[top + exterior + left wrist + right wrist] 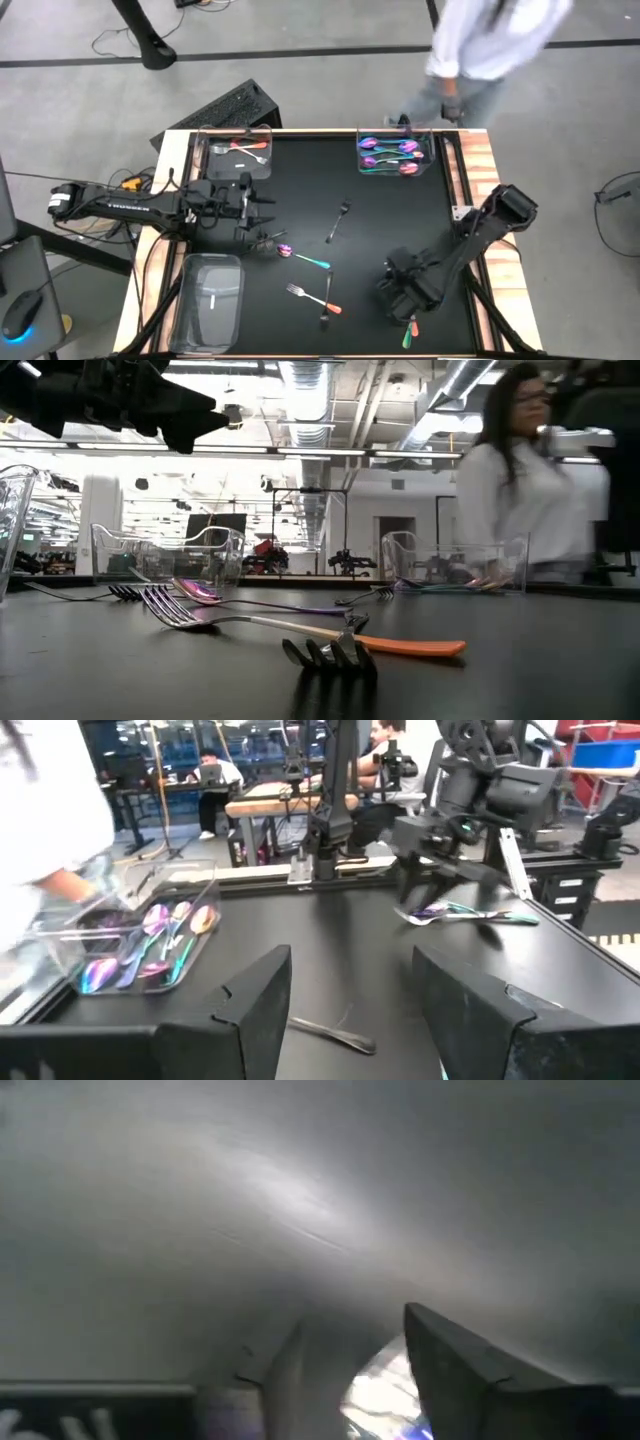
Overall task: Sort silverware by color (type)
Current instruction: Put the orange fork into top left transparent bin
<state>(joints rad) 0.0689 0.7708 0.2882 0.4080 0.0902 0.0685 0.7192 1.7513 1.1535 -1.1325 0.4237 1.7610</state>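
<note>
My left gripper (262, 238) (352, 1010) is open and raised over the table's middle left, next to an iridescent spoon (298, 256). A dark fork (337, 222) (335, 1032) lies flat on the table beyond its fingers. My right gripper (405, 300) (352, 1380) points down at the table near the near right edge. Its fingers stand on either side of an iridescent piece (385, 1398) (410, 330) (465, 913). An orange-handled fork (312, 298) (300, 628) and a dark fork (327, 300) (330, 652) lie near the near edge. My right gripper comes from above with one finger (285, 1370) on each side of the iridescent piece (385, 1398). I cannot tell whether the fingers touch it.
Three clear trays stand on the table. The far right one (432, 160) (60, 945) holds iridescent pieces, the far left one (205, 165) a coppery piece, and another (190, 310) is at the near left. A person (480, 50) (520, 480) stands at the far right edge.
</note>
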